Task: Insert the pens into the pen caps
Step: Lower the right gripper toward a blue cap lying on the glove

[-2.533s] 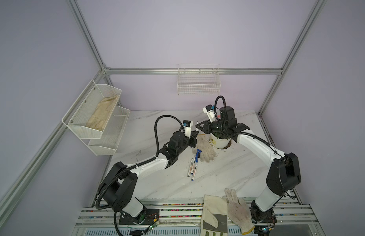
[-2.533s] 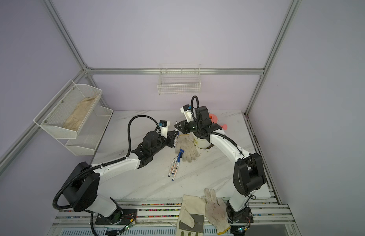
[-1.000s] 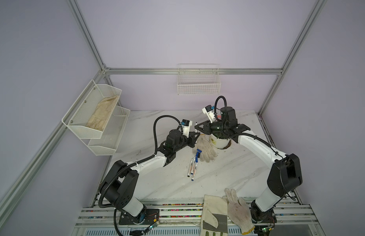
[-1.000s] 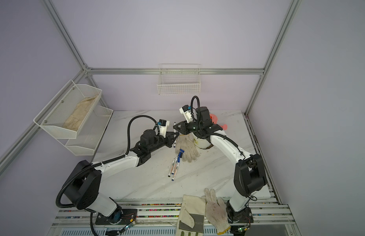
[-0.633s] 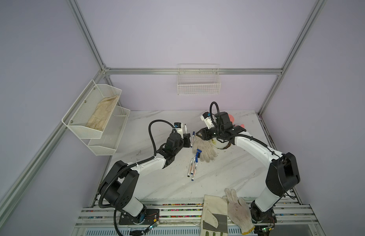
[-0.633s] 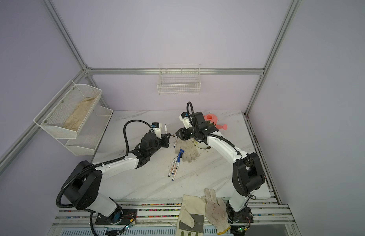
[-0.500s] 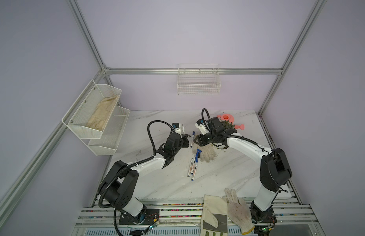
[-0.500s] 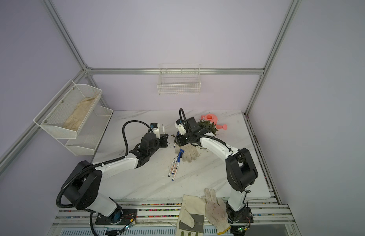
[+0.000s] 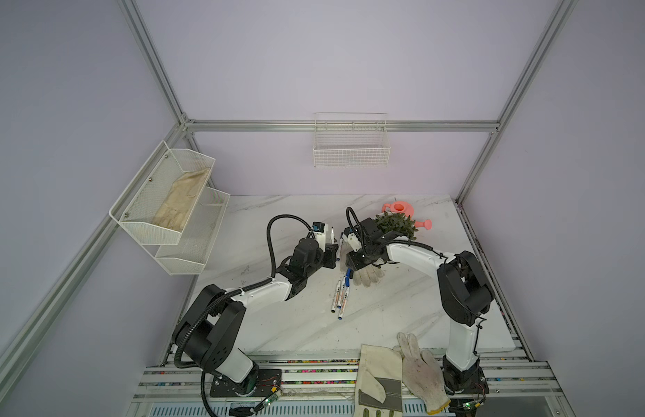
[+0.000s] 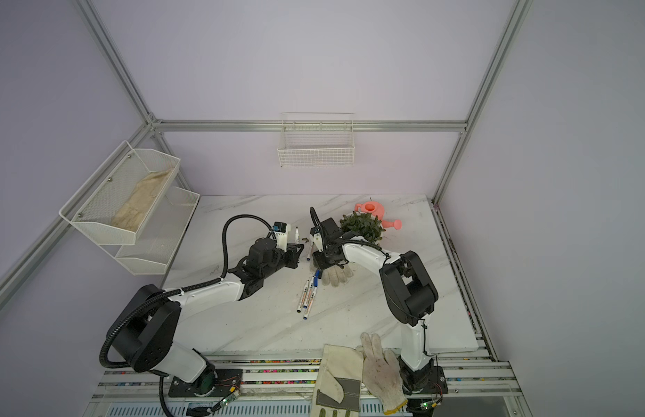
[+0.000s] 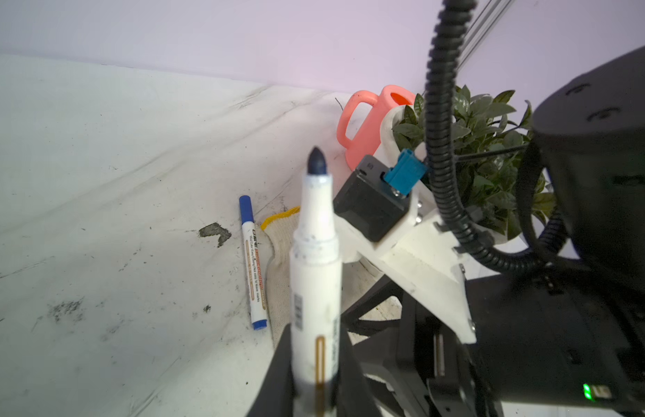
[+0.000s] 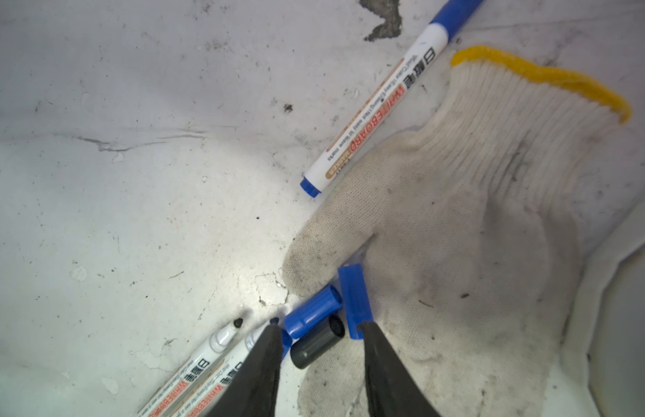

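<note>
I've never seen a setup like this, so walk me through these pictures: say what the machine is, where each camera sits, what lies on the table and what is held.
These are two robot arms at a marble table, each ending in a two-fingered gripper. Both top views look down on the whole scene; each wrist view comes from a camera on one arm. The left gripper is shut on an uncapped marker pen, tip up. The right gripper is open, poised over a black cap and two blue caps beside a knitted glove. A capped whiteboard marker and three more markers lie nearby.
</note>
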Controlling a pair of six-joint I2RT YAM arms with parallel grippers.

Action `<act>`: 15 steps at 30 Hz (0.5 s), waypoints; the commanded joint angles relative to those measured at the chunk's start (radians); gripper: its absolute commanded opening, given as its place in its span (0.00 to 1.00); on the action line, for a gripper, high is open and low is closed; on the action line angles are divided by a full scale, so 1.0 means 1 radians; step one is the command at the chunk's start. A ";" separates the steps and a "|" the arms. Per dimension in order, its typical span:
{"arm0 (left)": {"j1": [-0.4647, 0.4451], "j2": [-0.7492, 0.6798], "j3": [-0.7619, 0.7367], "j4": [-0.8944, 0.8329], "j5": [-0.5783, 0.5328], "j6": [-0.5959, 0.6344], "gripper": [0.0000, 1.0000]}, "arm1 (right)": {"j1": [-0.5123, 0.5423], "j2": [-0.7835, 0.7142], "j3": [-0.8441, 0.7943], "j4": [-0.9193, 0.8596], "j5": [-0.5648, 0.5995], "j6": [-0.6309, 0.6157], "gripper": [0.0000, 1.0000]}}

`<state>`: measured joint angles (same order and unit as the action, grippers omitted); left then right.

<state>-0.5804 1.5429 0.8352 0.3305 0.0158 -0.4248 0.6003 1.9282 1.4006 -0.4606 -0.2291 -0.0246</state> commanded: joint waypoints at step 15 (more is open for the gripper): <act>0.005 -0.085 -0.080 -0.011 0.003 0.053 0.00 | -0.002 0.116 0.090 -0.066 0.069 -0.061 0.29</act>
<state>-0.5804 1.4830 0.8017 0.3038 0.0193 -0.3965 0.6003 2.0342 1.4647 -0.4831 -0.1757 -0.0597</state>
